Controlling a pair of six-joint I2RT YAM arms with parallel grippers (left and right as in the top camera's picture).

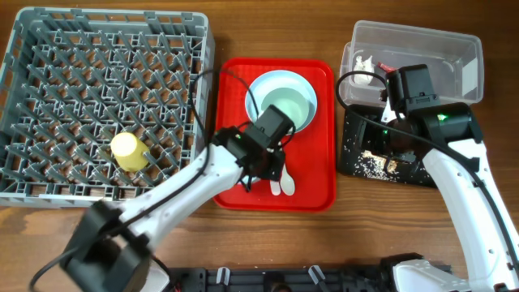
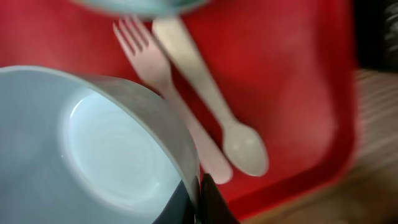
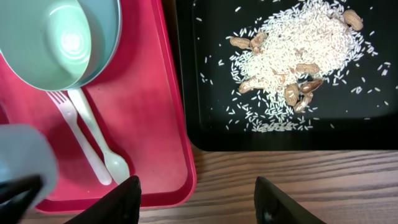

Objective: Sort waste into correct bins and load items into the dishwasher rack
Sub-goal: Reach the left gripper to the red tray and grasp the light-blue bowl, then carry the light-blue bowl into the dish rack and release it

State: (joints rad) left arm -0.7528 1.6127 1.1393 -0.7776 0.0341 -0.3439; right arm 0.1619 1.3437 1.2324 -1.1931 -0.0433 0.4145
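My left gripper (image 2: 200, 198) is shut on the rim of a pale mint-blue bowl (image 2: 106, 149) and holds it above the red serving tray (image 2: 292, 74). From overhead the gripper (image 1: 261, 166) hides that bowl. A white fork (image 2: 155, 68) and spoon (image 2: 245, 146) lie on the tray below. Another mint bowl (image 1: 285, 107) sits on a wider pale round dish (image 1: 261, 81) at the tray's far end. The yellow cup (image 1: 128, 151) lies in the grey dishwasher rack (image 1: 49, 49). My right gripper (image 3: 199, 199) is open and empty over the black tray (image 3: 205, 124).
The black tray holds pale rice-like scraps (image 3: 292, 50) and some peanuts. The clear tub (image 1: 458, 49) behind it holds a white tissue (image 1: 362, 63). The right arm (image 1: 422, 97) hangs over both bins. The red tray's edge (image 3: 186, 162) lies just left of my right gripper.
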